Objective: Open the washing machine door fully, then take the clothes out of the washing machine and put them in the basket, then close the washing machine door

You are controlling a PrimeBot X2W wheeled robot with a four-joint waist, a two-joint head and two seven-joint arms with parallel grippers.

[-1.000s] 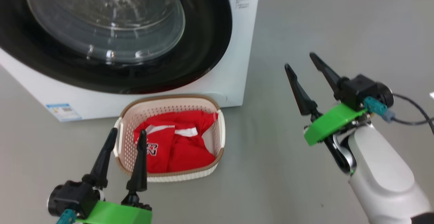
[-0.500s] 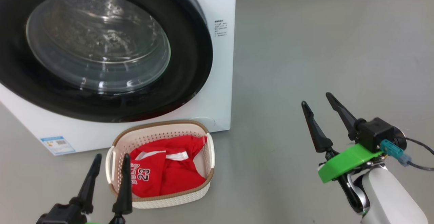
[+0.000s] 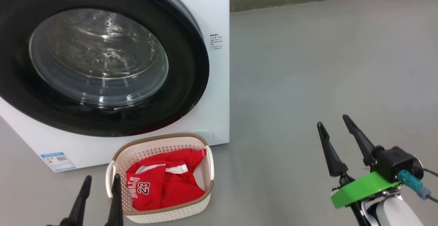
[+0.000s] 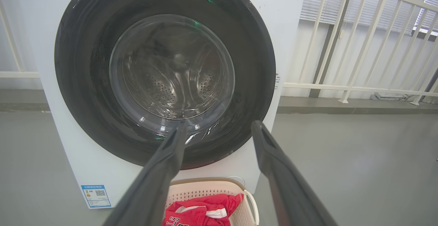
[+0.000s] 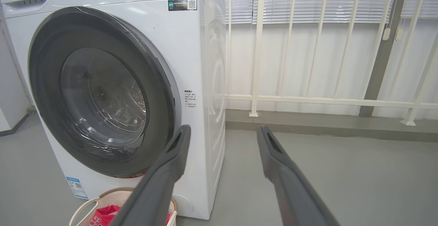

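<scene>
Looking down at the floor (image 3: 291, 82) before the washing machine (image 3: 215, 99), finds the job apparently complete. Shows the washing machine door (image 3: 99, 58) lying flush against the white front, black rim seated all round, with bare steel drum behind the glass and no red inside. Sets the basket (image 3: 164, 214) on the floor just before the machine's bottom edge, toward its lower right corner and directly under the door, presumably so that a garment pulled from the drum needs only a short carry. Holds the clothes (image 3: 164, 188) inside that basket, bunched red with the white lettering facing up, nothing trailing over the rim.

Has the left gripper (image 3: 102, 178) low by the basket's left handle, fingers spread and empty; judging by the left wrist view, raised above the basket rather than touching it. Has the right gripper (image 3: 332, 120) well off to the right over bare floor, fingers likewise apart with nothing between them, well clear of machine and basket. Reads as both arms drawn back and opened because no grasp seems left to make.
</scene>
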